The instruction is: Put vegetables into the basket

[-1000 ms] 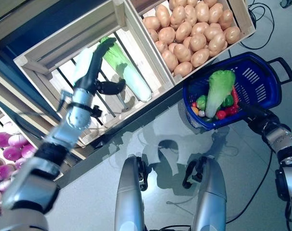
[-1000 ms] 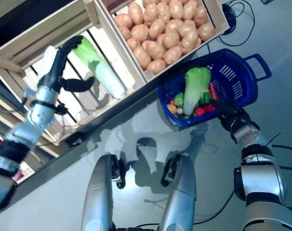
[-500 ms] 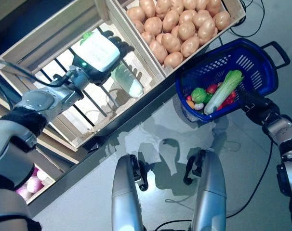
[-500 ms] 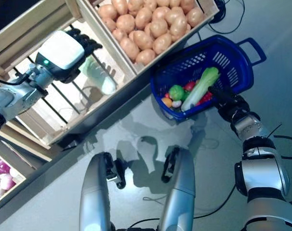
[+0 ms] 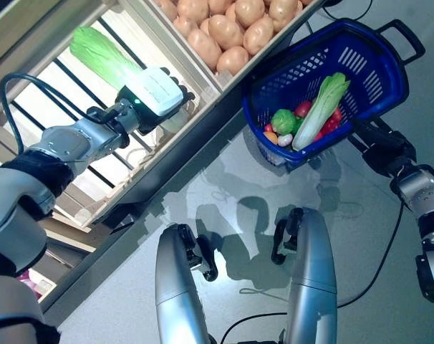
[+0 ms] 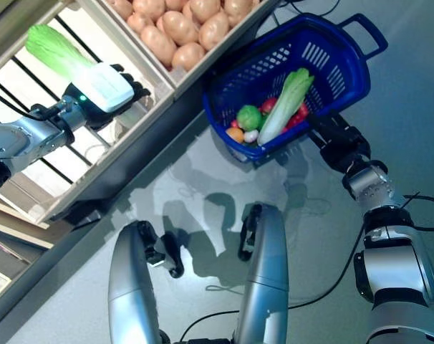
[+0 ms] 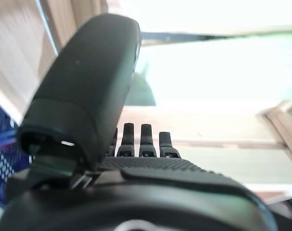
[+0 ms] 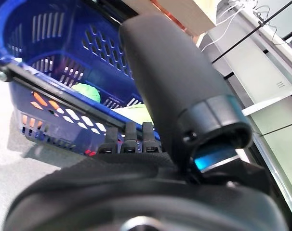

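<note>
A napa cabbage (image 5: 99, 51) lies in the slatted wooden crate (image 5: 74, 193), green leaves up, pale stem down. My left hand (image 5: 154, 93), with a white cover on its back, sits over the stem end, fingers open. The blue basket (image 5: 367, 68) hangs by its black handle (image 8: 45, 94) from my right hand (image 5: 380, 147), whose fingers are open and straight. Inside the basket lie a second napa cabbage (image 5: 321, 107), a green pepper (image 5: 283, 120), red tomatoes (image 5: 303, 109) and other small vegetables.
A crate of potatoes (image 5: 224, 29) stands beside the cabbage crate, just left of the basket. The shelf's front edge (image 5: 167, 172) runs diagonally below both crates. Grey floor lies under the basket.
The whole view has shifted. My left hand went, still open, from beside the cabbage to over its stem. The cabbage in the basket tipped from upright to lying flat.
</note>
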Controlling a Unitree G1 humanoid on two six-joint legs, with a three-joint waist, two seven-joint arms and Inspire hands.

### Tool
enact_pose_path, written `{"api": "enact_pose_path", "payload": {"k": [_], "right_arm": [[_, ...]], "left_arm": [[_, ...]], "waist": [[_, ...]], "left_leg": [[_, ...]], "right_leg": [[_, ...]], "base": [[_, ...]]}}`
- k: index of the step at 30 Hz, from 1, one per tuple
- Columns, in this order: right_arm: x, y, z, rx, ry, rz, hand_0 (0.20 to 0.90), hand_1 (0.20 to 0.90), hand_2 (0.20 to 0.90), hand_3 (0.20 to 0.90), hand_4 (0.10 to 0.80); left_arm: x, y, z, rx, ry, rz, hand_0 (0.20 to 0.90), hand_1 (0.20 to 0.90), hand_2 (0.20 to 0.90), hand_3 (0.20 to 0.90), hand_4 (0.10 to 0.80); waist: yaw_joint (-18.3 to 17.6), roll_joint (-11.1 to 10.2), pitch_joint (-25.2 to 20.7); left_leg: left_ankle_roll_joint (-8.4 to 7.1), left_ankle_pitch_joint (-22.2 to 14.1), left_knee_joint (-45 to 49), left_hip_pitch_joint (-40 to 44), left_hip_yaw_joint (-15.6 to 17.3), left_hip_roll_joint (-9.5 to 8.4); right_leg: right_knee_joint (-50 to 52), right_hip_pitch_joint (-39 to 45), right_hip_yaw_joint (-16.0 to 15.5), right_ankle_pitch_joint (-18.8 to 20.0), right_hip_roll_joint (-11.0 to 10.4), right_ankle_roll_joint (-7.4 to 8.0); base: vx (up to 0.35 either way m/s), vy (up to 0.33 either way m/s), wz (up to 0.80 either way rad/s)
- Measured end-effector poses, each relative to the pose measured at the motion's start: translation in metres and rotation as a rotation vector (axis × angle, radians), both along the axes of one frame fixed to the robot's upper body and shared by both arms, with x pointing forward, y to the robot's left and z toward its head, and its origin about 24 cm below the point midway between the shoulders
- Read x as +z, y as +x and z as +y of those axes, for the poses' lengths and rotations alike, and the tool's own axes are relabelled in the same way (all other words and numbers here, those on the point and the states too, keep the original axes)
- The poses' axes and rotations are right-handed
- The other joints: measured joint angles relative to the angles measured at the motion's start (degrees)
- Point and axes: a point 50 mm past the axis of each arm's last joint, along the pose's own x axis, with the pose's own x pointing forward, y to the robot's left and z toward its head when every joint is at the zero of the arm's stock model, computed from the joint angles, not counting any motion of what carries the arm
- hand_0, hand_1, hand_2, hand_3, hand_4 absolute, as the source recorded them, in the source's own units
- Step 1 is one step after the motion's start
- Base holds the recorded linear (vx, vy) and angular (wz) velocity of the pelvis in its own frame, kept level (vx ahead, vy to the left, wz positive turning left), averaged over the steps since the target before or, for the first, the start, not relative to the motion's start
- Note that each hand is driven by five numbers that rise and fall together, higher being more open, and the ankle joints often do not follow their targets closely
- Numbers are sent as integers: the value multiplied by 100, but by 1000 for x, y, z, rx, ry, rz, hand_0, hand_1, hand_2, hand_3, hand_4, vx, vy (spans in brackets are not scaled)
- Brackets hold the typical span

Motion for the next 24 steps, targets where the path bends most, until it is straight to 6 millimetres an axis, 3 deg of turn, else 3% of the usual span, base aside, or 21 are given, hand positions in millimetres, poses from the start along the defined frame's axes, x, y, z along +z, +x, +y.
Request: {"api": "enact_pose_path", "payload": {"k": [4,10,20,21,22,24], "right_arm": [[9,1,9,35,-25,-57,900,900,900,900,800],[19,0,23,103,-50,-118,900,900,900,900,800],[18,-3,31,140,-66,-136,900,900,900,900,800],[18,-3,33,146,-68,-139,900,900,900,900,800],[19,-4,34,151,-70,-142,900,900,900,900,800],[20,-5,37,168,-75,-153,900,900,900,900,800]], "left_arm": [[-1,3,12,93,5,14,900,900,900,900,800],[10,6,14,157,-73,-22,900,900,900,900,800],[12,8,16,215,-175,12,900,900,900,900,800],[12,9,15,215,-185,10,526,526,526,526,551],[12,9,14,216,-197,9,307,307,307,307,405],[12,10,14,218,-204,7,300,300,300,300,400]], "waist": [[-117,-27,17],[-231,-54,31],[-241,-58,32],[-239,-59,32],[-234,-59,31],[-235,-61,30]], "left_leg": [[36,-108,356,-377,-98,76],[57,-257,679,-597,-169,207],[30,-290,793,-619,-226,262],[29,-290,794,-619,-228,261],[30,-290,794,-618,-228,262],[30,-290,794,-616,-228,259]], "right_leg": [[274,-357,19,-20,16,-36],[490,-578,45,-27,116,-46],[603,-615,48,-37,165,-64],[605,-616,48,-39,165,-67],[609,-616,48,-40,160,-70],[610,-611,46,-42,154,-73]], "base": [[-26,-12,-6],[-17,-7,-11],[16,24,-3],[43,8,1],[57,10,1],[54,14,1]]}}
